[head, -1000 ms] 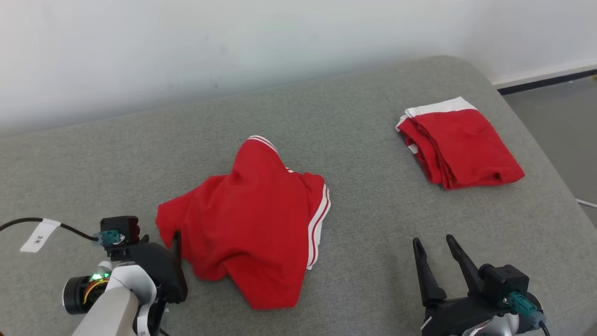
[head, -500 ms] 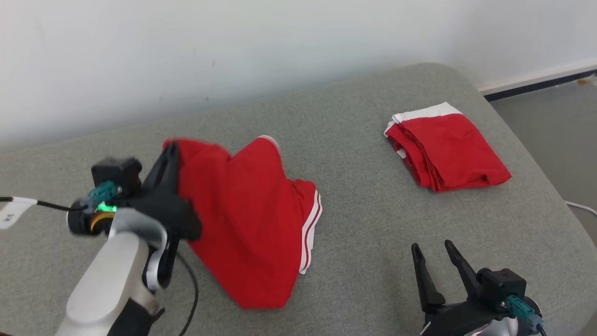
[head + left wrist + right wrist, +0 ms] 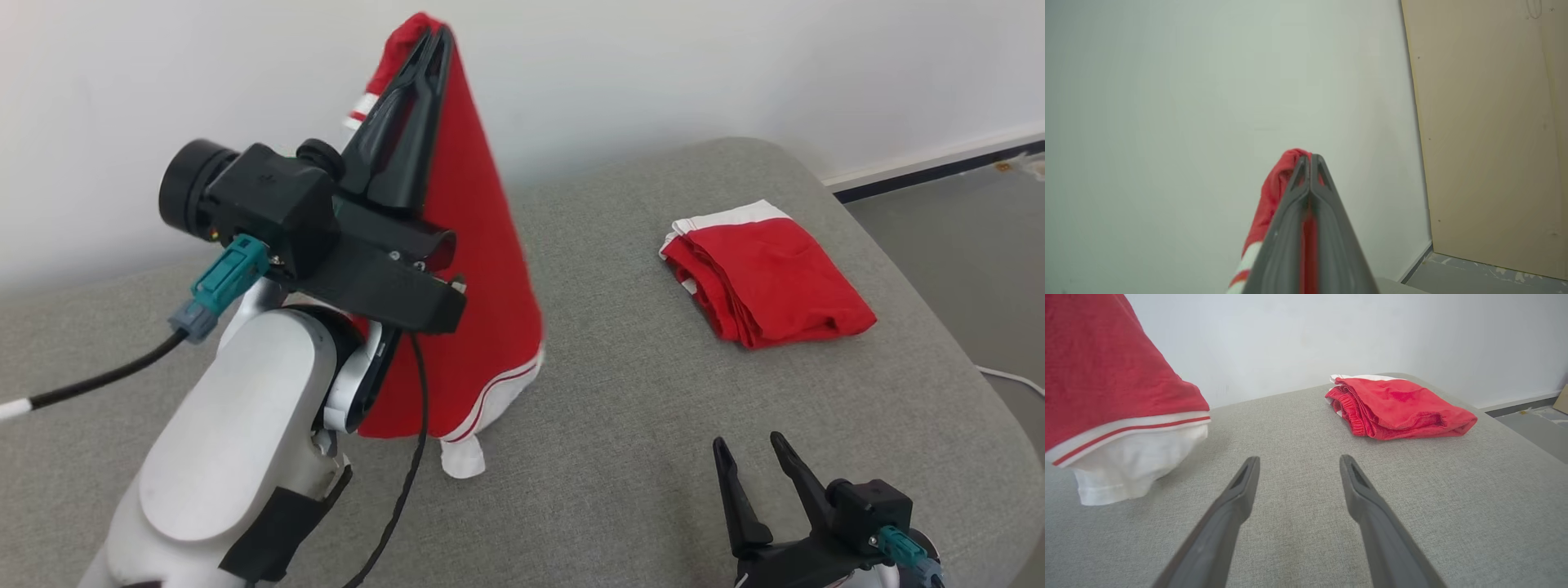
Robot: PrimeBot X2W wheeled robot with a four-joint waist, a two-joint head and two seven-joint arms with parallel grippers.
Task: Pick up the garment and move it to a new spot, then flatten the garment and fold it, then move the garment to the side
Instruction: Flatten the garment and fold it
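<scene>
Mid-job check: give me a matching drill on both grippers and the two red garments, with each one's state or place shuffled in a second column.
Column one:
1. left gripper
2. right gripper
3. hanging garment
4. folded garment

Column two:
A. lies in a neat stack on the grey cushion, far right
B. open, low near the cushion, holding nothing
C. shut on red cloth, up high
D. drapes down, white lining at its bottom edge

Pairs: 1-C, 2-B, 3-D, 4-A
</scene>
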